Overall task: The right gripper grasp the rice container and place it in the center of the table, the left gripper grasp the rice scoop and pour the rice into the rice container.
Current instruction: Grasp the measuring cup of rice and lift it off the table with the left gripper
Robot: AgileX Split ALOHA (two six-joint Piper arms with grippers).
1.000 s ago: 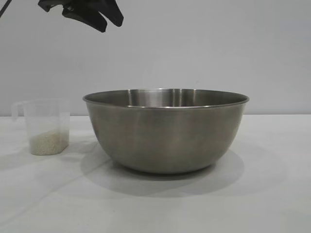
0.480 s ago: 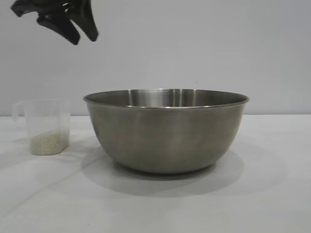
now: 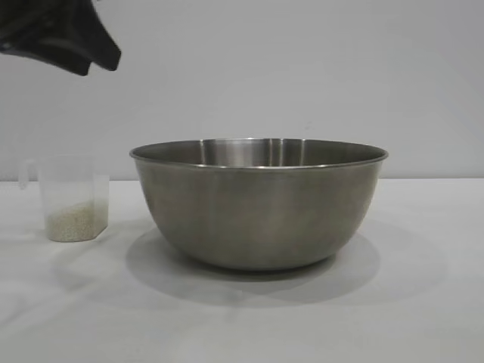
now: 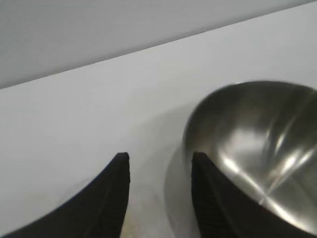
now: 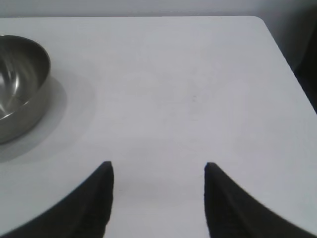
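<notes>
bowl (image 3: 259, 203) mid-table (image 3: 423, 302), just beside scoop (image 3: 69, 198) on its left, apart; rice (image 3: 73, 221) low in scoop | left gripper (image 3: 64, 38) high above scoop, part open, empty; bowl beside its fingers (image 4: 218, 208) | right gripper (image 5: 158, 171) open, empty, over bare table right of bowl | table edge near right gripper

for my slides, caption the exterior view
Steel bowl mid-table, clear plastic cup of rice beside it, left gripper open above.

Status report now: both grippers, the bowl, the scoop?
Left gripper open, high above rice scoop. Right gripper open, empty, over bare table right of bowl. Nothing blocking.
</notes>
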